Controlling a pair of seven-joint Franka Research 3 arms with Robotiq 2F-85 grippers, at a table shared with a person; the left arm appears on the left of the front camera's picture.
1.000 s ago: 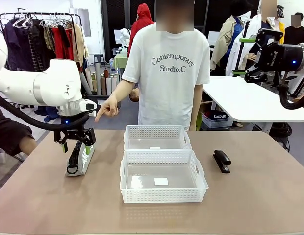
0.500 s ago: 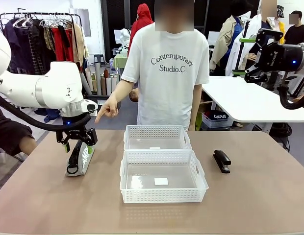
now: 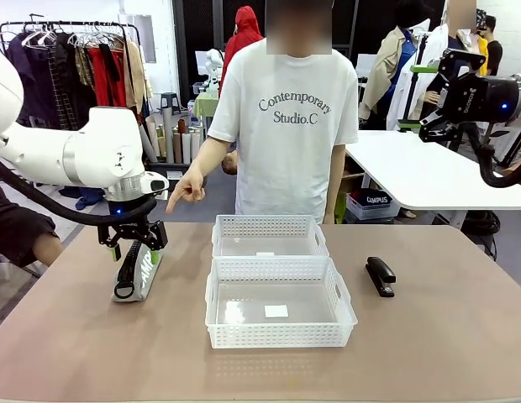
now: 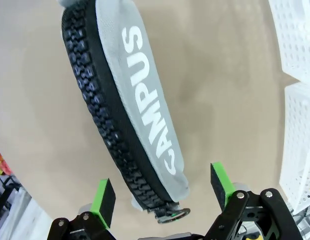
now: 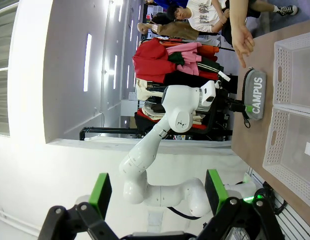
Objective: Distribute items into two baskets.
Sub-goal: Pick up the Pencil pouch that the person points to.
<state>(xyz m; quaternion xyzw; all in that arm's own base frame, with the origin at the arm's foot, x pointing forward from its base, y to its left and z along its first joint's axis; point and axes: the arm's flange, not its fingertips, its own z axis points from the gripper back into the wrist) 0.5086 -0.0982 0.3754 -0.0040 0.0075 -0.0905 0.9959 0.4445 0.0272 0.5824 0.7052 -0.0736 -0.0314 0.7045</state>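
The grey "CAMPUS" pouch (image 3: 141, 274) stands on its long edge at the table's left, black zipper side up. My left gripper (image 3: 133, 244) hangs over its near end, open, green pads (image 4: 106, 202) on either side of the pouch (image 4: 140, 100) with a gap. The black stapler (image 3: 380, 275) lies right of the two white baskets: the far basket (image 3: 269, 225) and the near basket (image 3: 277, 334), both holding no items. My right gripper (image 3: 435, 99) is raised high at the right, open (image 5: 157, 192), holding nothing. In its view the pouch (image 5: 255, 95) lies far off.
A person stands at the far edge, one hand (image 3: 186, 188) pointing a finger down toward the pouch. Lattice walls of the baskets (image 4: 300, 145) lie beside the left gripper. A white table (image 3: 428, 172) stands behind at the right.
The left arm has edged slightly right and down over the pouch. The pointing hand, baskets, stapler and right arm have stayed put.
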